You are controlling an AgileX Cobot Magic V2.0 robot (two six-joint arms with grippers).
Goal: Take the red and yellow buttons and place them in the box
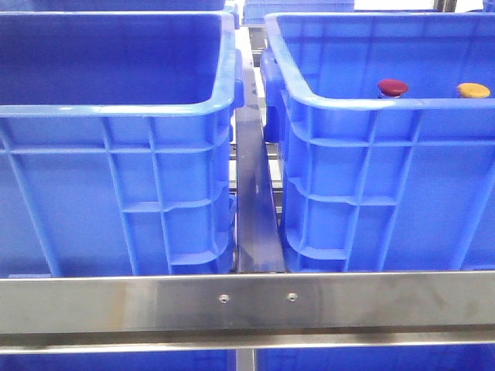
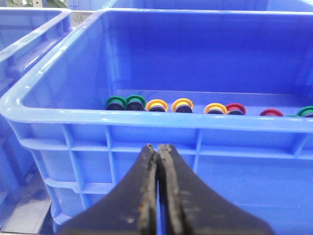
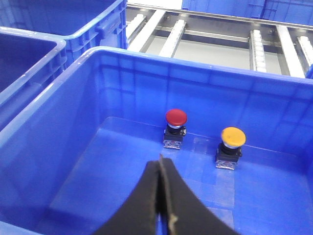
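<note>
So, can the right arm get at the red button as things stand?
Probably yes. The red button stands upright on the crate floor, apart from the yellow button, with nothing between it and the right tool, which is shut.

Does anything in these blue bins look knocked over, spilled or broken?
Nothing stands out. The red button and yellow button stand upright and apart on the floor of the right-hand crate. In the left wrist view, coloured buttons sit in a row along another crate's floor. Both grippers are shut and empty.
</note>
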